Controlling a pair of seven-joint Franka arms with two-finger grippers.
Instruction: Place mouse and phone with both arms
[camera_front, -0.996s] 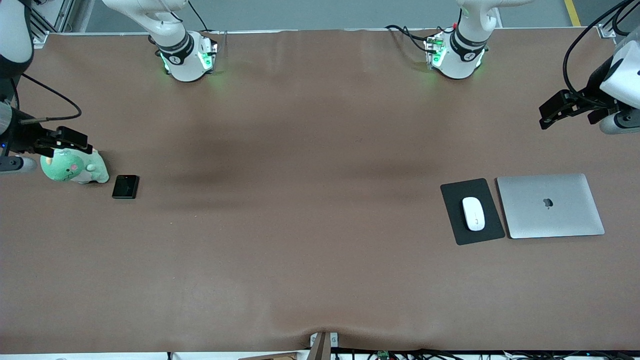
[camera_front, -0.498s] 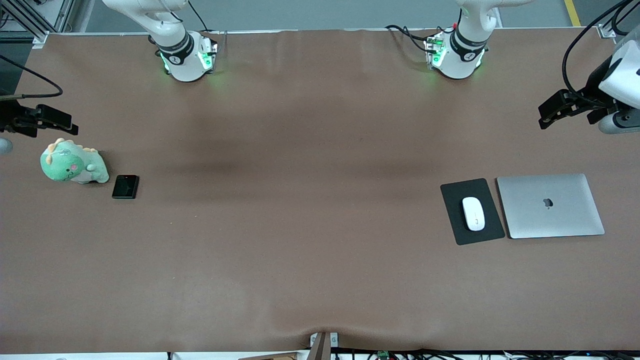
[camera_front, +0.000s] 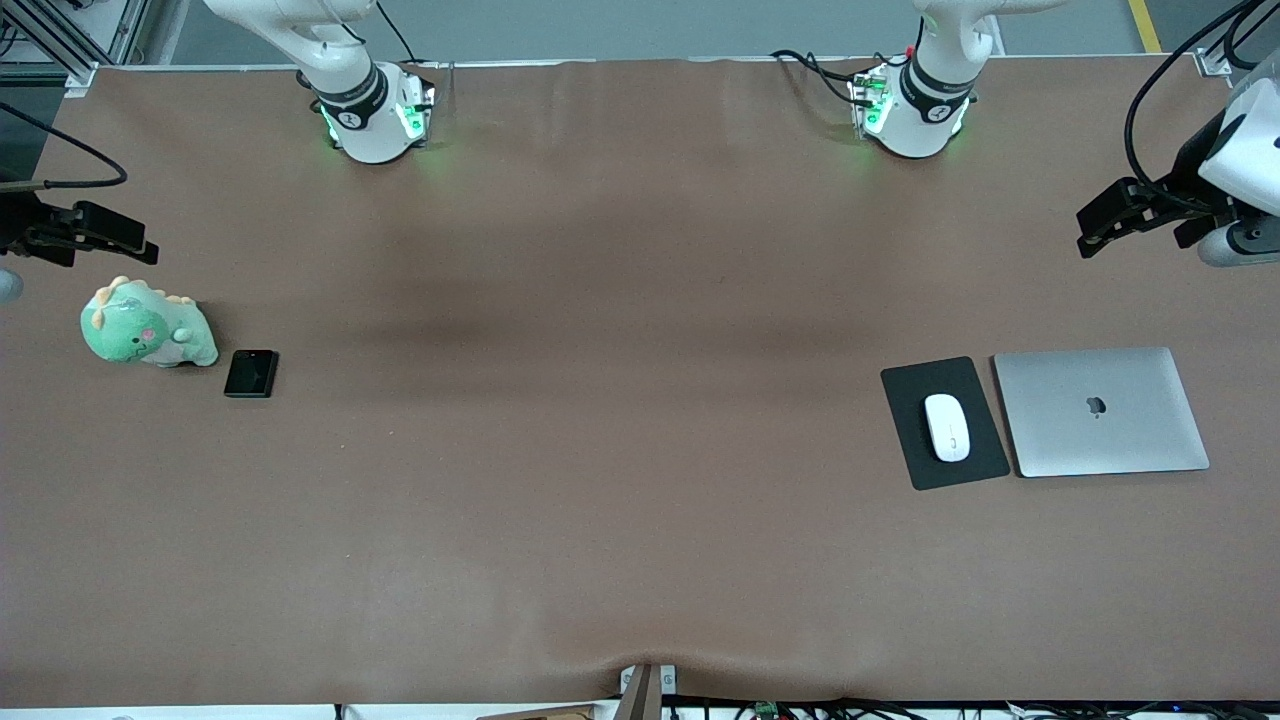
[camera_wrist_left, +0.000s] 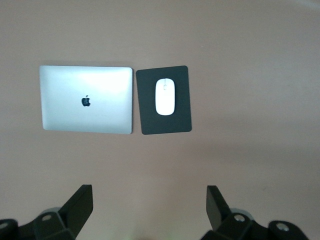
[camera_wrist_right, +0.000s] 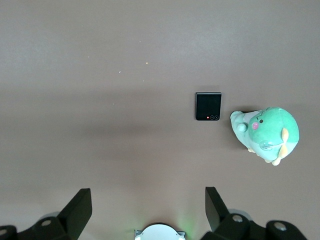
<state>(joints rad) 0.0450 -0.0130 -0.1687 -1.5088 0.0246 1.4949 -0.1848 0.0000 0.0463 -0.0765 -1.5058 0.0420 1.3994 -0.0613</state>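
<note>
While wrist-seen, phone (camera_wrist_right: 208, 106) shows 2 lenses.

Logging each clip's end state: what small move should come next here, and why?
Probably none beyond holding both arms parked. The mouse lies on the black pad beside the laptop, and the phone lies beside the green plush. The left gripper and right gripper, jaws open, hang clear at the table's ends.

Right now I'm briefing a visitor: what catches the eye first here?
The green plush toy with the phone beside it, at the right arm's end. At the left arm's end, the white mouse on a black pad beside a silver laptop. Both tools, left and right, hover open.
</note>
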